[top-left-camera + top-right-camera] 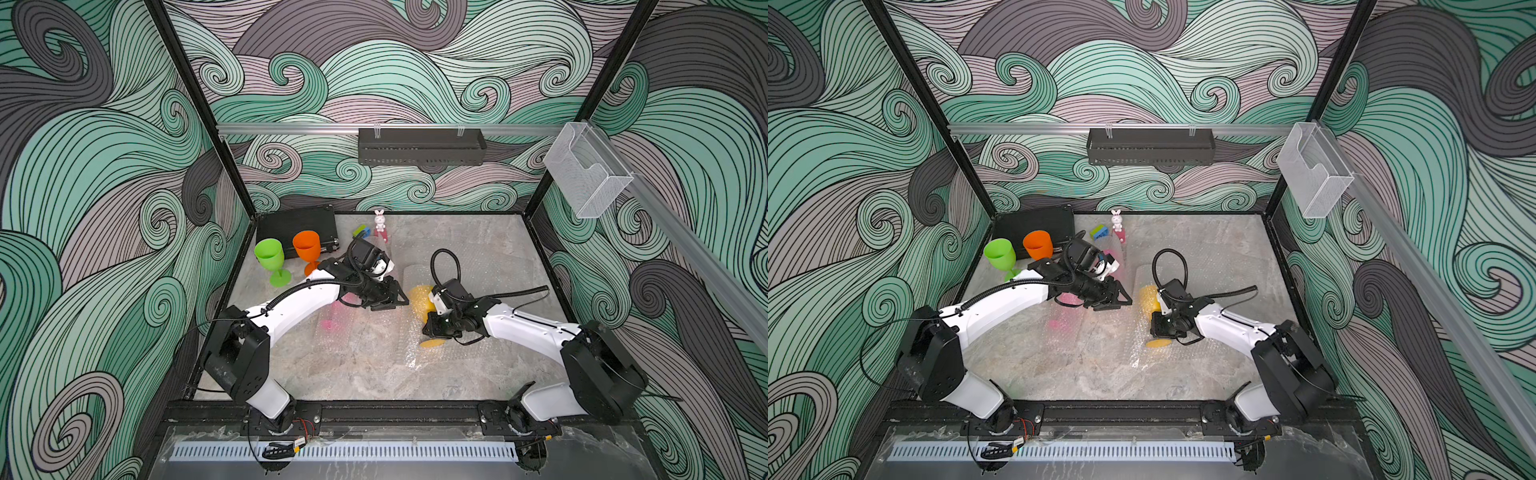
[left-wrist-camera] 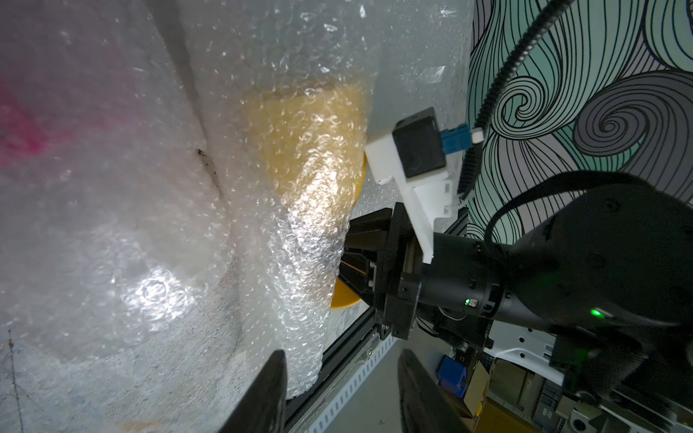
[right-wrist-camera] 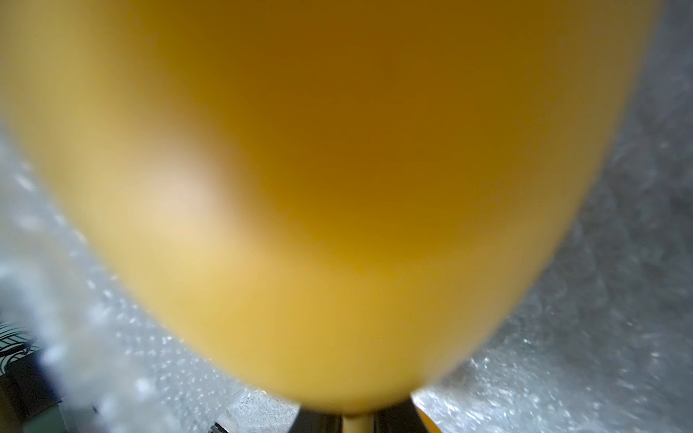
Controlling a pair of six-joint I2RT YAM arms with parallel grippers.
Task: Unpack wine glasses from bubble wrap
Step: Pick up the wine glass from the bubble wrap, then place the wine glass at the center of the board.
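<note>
My right gripper is closed on the stem of the yellow goblet. The goblet lies on its side right of the middle of the table, with its bowl half under the bubble wrap and its foot bare. My left gripper hovers just beside that wrap, jaws partly apart and holding nothing. The lime green goblet and orange goblet stand upright and unwrapped at the far left. A pink goblet lies wrapped nearer me.

Swirl-print walls, grey marble tabletop, blk shelf at rear
</note>
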